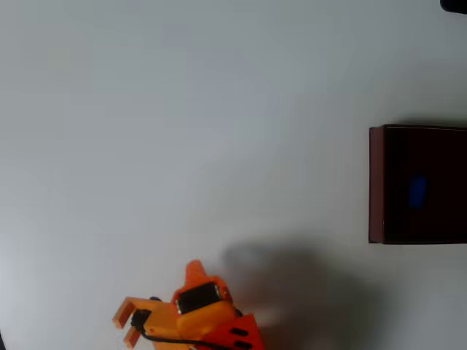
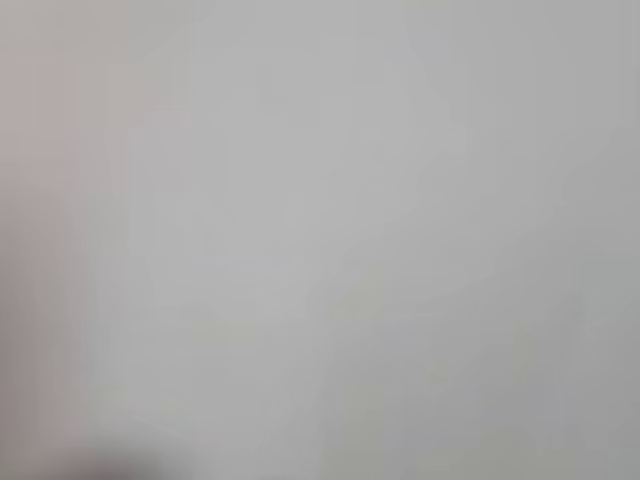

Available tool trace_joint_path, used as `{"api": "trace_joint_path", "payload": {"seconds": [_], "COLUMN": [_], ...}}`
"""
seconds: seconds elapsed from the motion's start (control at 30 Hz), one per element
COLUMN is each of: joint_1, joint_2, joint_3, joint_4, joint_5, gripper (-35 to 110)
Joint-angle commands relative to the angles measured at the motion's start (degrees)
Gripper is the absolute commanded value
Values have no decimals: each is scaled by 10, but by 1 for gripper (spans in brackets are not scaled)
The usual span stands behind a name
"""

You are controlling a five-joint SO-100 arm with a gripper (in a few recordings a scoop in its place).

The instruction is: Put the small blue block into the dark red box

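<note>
The orange arm (image 1: 211, 324) sits low at the bottom edge of the overhead view, left of centre, its body running off the lower border. The gripper (image 1: 122, 326) points to the picture's left, two orange fingers (image 1: 125, 308) lying one above the other in the frame with a small gap between them; the jaws stand slightly apart and hold nothing. Behind them a black motor block (image 1: 195, 297) rides on top of the wrist, and a black cable (image 1: 175, 340) loops along the underside. The wrist view is a pale blur, no detail to read.
</note>
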Motion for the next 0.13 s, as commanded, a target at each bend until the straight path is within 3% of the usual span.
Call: {"api": "trace_joint_path", "payload": {"seconds": [0.0, 0.1], "joint_1": [-3, -11], "joint_2": [1, 1], "joint_3": [4, 4], "joint_4": [4, 4], "joint_5": [-19, -23], "gripper": [0, 0]}}
